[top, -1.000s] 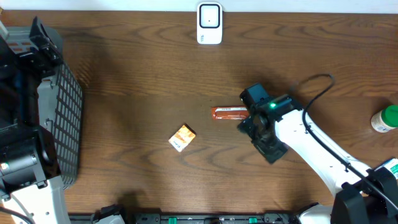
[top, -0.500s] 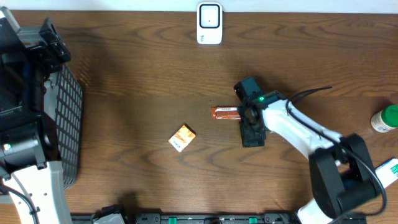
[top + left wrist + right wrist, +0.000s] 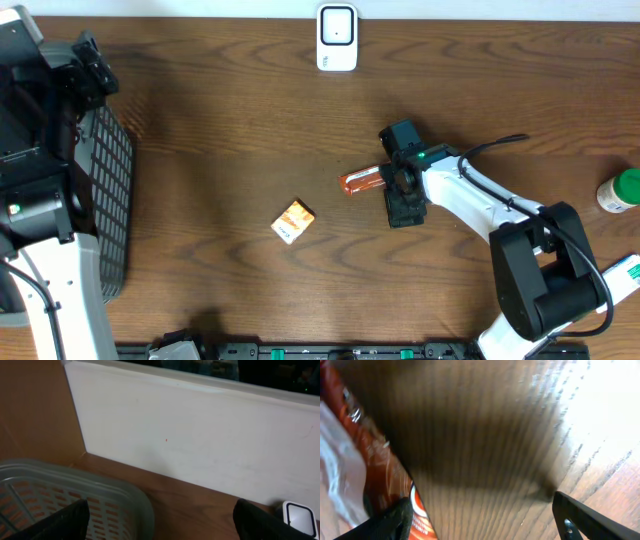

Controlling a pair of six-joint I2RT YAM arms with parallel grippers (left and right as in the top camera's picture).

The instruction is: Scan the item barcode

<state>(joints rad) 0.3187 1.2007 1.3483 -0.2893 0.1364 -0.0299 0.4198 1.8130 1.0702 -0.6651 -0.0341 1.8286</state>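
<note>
Overhead, my right gripper (image 3: 390,183) hangs wide open at the orange bar (image 3: 361,182), nothing gripped, white scanner (image 3: 337,38) far off: pickup and scan remain.

A: Which parts of the wrapper (image 3: 360,182) are escaping inspection?
B: Overhead, its right end is lying beneath the right arm (image 3: 465,200); in the right wrist view it is blurring and running off the left edge.
A: And at the margins?
B: The right edge is cutting the green-capped bottle (image 3: 622,190), the left arm (image 3: 35,190) is covering part of the basket (image 3: 110,190), and the left wrist view's lower edge is clipping the scanner (image 3: 299,516).
</note>
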